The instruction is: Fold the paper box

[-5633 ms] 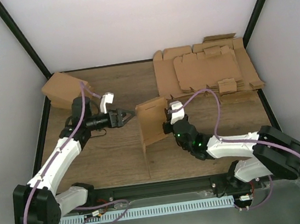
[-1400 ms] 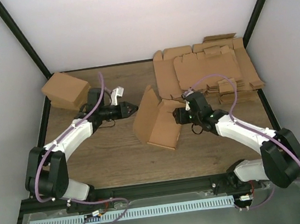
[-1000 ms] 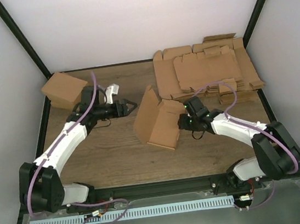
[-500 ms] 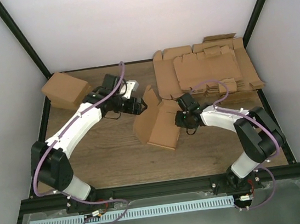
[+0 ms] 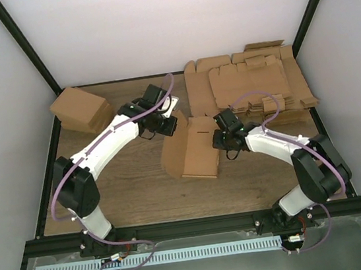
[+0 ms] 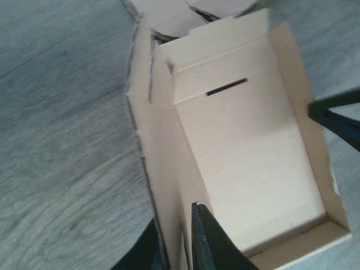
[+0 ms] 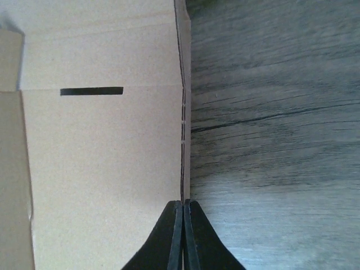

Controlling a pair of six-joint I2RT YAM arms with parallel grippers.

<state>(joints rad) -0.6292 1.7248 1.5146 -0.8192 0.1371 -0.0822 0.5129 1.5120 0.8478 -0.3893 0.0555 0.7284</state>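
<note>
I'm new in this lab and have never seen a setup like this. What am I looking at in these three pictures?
Two white robot arms are bolted at the near edge of a wooden table, each ending in a two-finger gripper. The wide picture comes from a fixed camera above and behind them. The two close-ups come from cameras on the wrists. In the middle lies a half-folded paper box with its side walls raised. The left gripper pinches the wall on its side, and the right gripper is shut on the edge of the opposite wall. At the far right lies a pile of flat cardboard sheets, and at the far left a pile of folded cartons.
</note>
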